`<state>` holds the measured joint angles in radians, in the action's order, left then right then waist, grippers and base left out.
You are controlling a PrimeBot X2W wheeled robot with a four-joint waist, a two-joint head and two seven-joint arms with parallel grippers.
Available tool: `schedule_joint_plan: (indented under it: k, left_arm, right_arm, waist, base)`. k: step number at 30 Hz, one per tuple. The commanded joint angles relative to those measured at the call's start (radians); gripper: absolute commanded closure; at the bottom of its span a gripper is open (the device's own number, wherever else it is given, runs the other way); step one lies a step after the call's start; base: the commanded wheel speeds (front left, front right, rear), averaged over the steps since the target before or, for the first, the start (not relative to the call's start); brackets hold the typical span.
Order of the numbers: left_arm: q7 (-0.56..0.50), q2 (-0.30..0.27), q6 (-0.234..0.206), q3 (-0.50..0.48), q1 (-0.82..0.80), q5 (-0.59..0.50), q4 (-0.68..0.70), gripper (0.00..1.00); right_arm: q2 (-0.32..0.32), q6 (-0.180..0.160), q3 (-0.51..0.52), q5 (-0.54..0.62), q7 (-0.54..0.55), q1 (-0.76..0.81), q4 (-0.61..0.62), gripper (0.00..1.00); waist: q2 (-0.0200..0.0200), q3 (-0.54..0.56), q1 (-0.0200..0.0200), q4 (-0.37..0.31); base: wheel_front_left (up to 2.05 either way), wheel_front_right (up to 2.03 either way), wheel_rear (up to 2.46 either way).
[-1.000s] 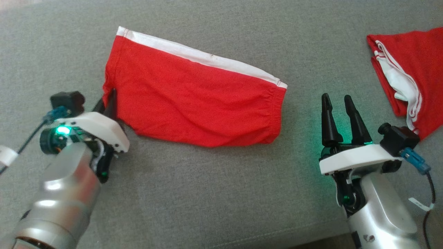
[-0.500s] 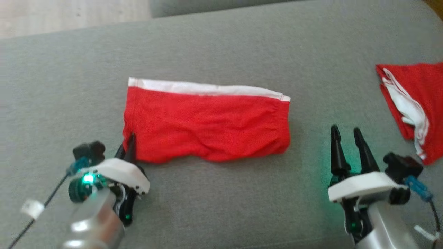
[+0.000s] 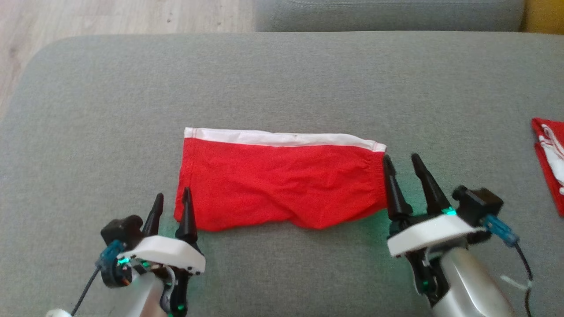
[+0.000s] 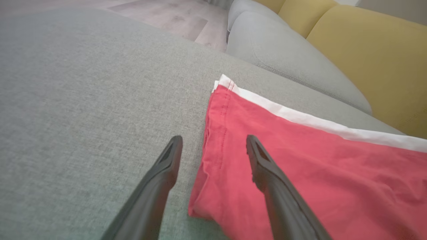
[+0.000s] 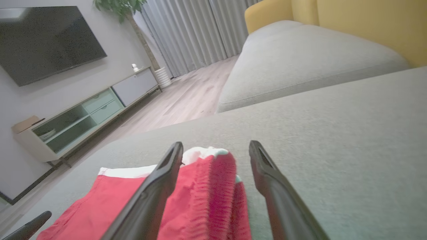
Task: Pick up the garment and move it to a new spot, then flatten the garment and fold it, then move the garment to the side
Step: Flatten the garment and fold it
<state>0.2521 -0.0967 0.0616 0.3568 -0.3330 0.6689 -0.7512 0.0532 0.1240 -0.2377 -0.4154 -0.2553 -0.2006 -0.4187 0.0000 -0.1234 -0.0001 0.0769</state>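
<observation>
You are poising the left gripper (image 3: 172,193) and right gripper (image 3: 400,156), fingers spread and empty, astride the left and right ends of the flat red white-banded cloth garment (image 3: 277,185) lying on the grey fabric cushion (image 3: 282,79), seemingly readying a move to the side.

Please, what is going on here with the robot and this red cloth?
A two-armed robot is working on a red garment with a white band, lying flat on a grey cushion. The left gripper is at its left end and the right gripper at its right end, both open, the cloth's edge between their fingers; nothing is lifted. A second red garment lies at the far right.
</observation>
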Motion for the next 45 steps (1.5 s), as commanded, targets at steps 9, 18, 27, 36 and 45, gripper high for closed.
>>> schedule_joint_plan:
  k: [9,18,27,36,45]
  left_arm:
    - [0.010,0.039,0.042,-0.115,0.047,-0.129,0.070,0.00]
    - [0.010,0.046,0.063,-0.130,0.041,-0.150,0.073,0.00]
    - [0.010,0.046,0.068,-0.137,0.042,-0.165,0.078,0.00]
    - [0.010,0.046,0.069,-0.137,0.063,-0.163,0.080,0.00]
    - [0.010,0.046,0.069,-0.057,0.102,-0.116,0.069,0.00]
  right_arm:
    - [-0.003,0.007,-0.038,0.052,-0.006,-0.094,-0.109,0.00]
    - [-0.003,0.007,-0.054,0.006,-0.006,-0.152,-0.372,0.00]
    - [-0.003,0.007,-0.118,-0.144,-0.006,-0.183,-0.461,1.00]
    - [0.090,0.007,0.087,-0.109,-0.006,-0.167,-0.394,1.00]
    - [0.113,0.007,0.072,-0.141,0.013,-0.175,-0.293,1.00]
  waist:
    - [0.0000,-0.019,0.0001,0.044]
    - [0.0000,-0.051,0.0001,0.074]
    - [0.0000,-0.063,0.0001,0.063]
    - [0.0000,-0.034,0.0001,0.035]
    - [0.0000,0.008,0.0001,0.015]
  base:
    - [0.00,0.00,0.00]
    - [0.00,0.00,0.00]
    - [0.00,0.00,0.00]
    - [0.00,0.00,0.00]
    - [0.00,0.00,0.00]
